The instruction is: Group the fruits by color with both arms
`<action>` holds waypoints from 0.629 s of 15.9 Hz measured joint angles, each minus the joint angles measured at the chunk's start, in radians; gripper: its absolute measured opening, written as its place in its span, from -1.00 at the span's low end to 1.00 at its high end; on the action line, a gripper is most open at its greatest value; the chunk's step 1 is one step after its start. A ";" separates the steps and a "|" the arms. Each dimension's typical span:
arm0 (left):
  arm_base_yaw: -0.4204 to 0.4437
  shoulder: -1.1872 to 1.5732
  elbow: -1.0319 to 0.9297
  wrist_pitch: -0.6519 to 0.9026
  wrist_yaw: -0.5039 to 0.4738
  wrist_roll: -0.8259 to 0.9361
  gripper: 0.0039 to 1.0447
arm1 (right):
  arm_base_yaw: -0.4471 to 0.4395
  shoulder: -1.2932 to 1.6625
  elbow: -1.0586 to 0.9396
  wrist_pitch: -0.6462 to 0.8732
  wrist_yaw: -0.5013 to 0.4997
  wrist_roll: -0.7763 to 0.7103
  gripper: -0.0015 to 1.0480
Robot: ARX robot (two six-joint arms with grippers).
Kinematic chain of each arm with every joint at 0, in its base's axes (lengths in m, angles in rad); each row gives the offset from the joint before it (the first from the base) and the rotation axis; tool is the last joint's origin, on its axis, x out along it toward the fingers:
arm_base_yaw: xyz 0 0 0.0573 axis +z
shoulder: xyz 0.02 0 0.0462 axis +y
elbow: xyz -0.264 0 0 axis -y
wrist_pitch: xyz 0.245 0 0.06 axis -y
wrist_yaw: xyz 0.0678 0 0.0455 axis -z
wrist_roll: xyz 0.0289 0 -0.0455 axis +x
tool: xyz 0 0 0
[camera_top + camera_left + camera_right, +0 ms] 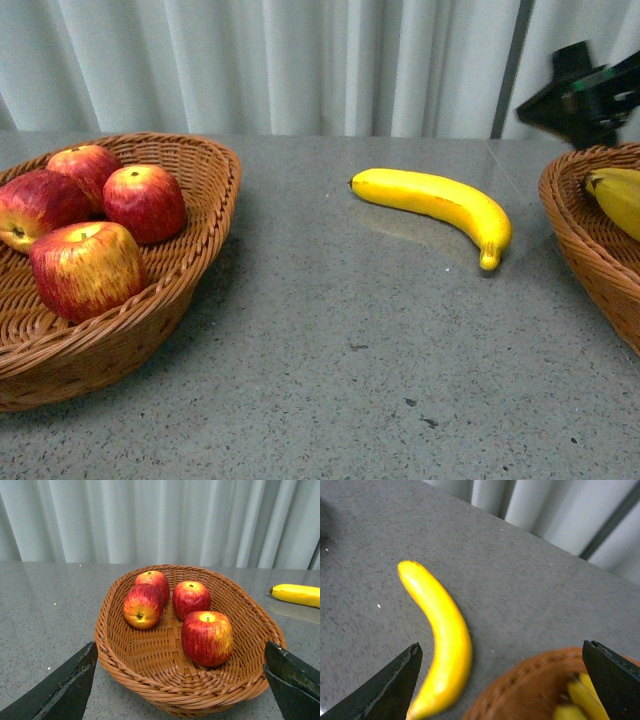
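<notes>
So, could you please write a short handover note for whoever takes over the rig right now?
Open and empty: left gripper, facing the left basket; right gripper, by the right basket.
Done: four apples in the left basket, bananas in the right basket.
To do: loose banana on the table between the baskets, likely for the right basket.

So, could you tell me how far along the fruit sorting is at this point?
Done: four apples sit in the left basket, and bananas lie in the right basket. In hand: nothing; the left gripper and right gripper are both open and empty. Left: one banana on the table between the baskets.
</notes>
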 joint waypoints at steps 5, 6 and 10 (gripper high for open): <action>0.000 0.000 0.000 0.000 0.000 0.000 0.88 | 0.128 0.192 0.199 -0.043 0.043 0.073 0.87; 0.000 0.000 0.000 0.000 0.000 0.000 0.88 | 0.160 0.257 0.275 -0.071 0.056 0.090 0.87; 0.000 0.000 0.000 0.000 0.000 0.000 0.88 | 0.168 0.394 0.417 -0.142 0.064 0.067 0.87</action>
